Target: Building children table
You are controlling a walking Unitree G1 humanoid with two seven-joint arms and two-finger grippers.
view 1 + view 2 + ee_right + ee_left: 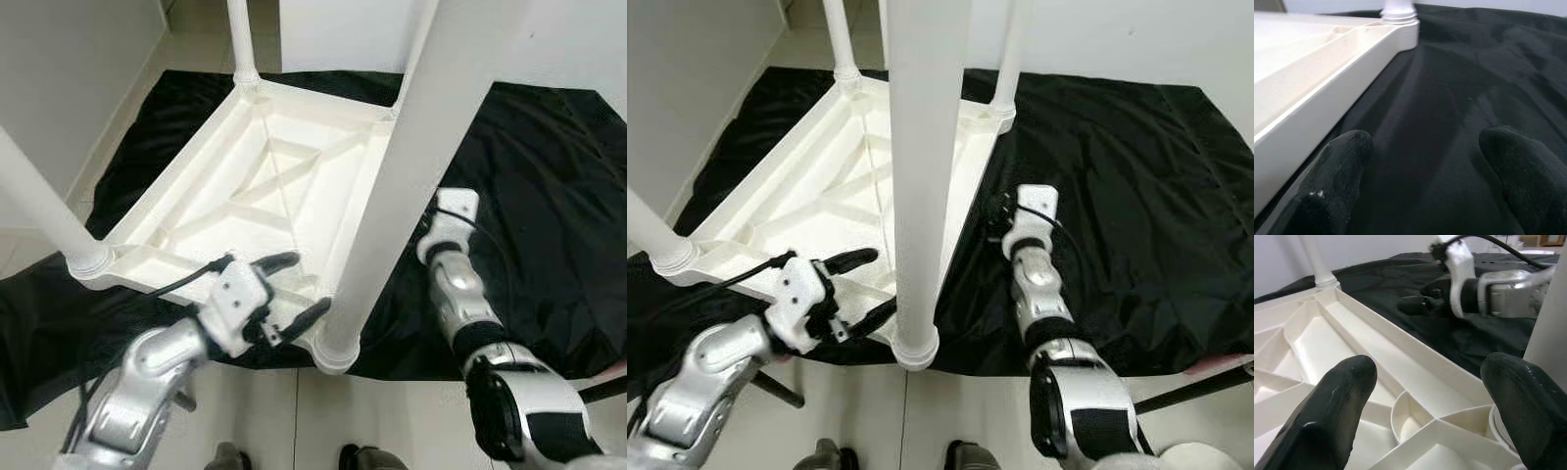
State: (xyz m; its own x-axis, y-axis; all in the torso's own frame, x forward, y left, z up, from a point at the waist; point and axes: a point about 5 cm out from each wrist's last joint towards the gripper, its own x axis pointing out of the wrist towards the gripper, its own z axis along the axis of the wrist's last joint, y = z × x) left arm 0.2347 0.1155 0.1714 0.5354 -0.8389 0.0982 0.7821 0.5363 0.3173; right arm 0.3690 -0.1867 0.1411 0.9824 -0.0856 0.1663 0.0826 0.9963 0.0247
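L pincer (294,286) & R pincer (1425,196) spread, 1 upturned tabletop (245,186) w/ 4 legs (392,196) fitted.

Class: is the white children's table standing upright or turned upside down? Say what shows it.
Upside down: the table lies on the black cloth, ribbed underside showing, legs pointing up.

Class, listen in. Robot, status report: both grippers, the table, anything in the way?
Left gripper open over the near corner of the upturned table. Right gripper open, low over the black cloth beside the frame. Four legs fitted. Nearest leg stands between the arms.
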